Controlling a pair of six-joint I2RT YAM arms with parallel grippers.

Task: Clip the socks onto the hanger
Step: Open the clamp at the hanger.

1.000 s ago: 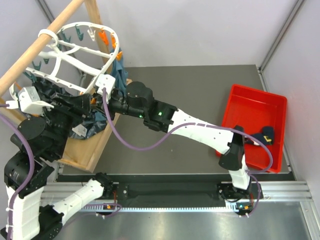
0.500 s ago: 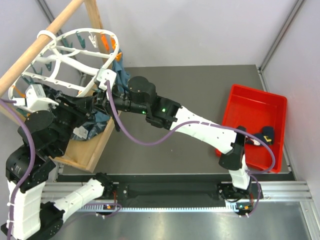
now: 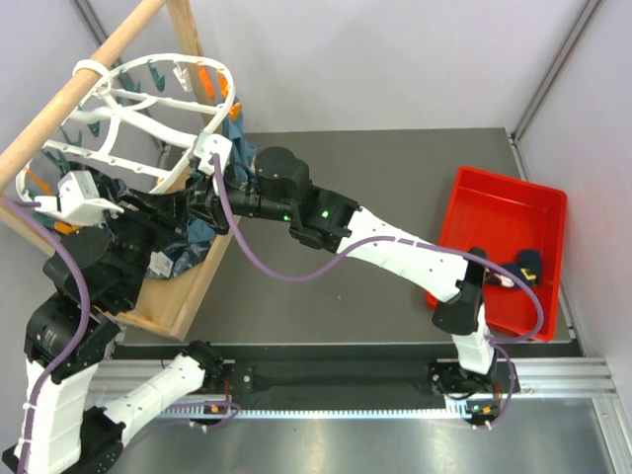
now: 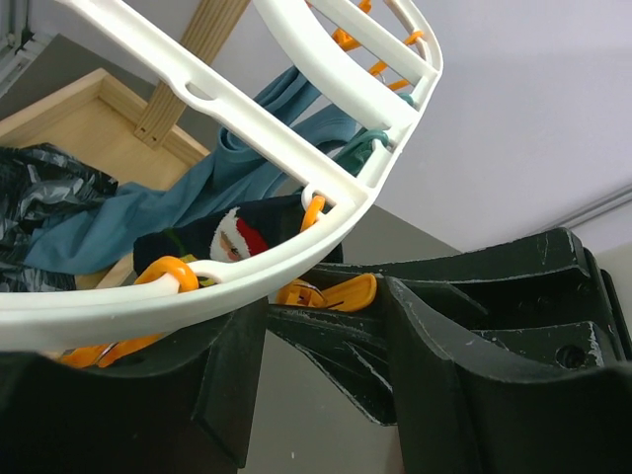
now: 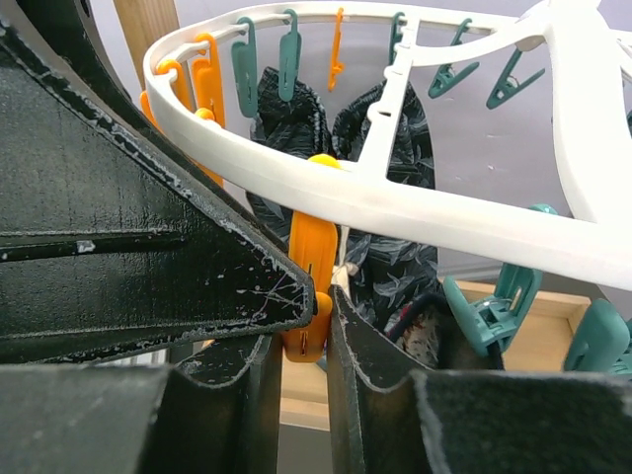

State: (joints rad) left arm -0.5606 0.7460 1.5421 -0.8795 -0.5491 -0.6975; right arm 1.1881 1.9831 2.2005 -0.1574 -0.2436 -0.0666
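Gripper on the right (image 5: 306, 331) is squeezing an orange clip (image 5: 314, 252) in a narrow pinch, with the hanger (image 5: 415, 212) rim crossing just above it. Gripper on the left (image 4: 316, 321) is gaping under that rim, Santa-face sock (image 4: 232, 237) sitting just beyond. Red bin (image 3: 513, 188), well away from both, is holding another dark sock (image 3: 523, 265).

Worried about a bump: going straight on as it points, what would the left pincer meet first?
Likely the right gripper's black fingers, with an orange clip held between them; depth is unclear.
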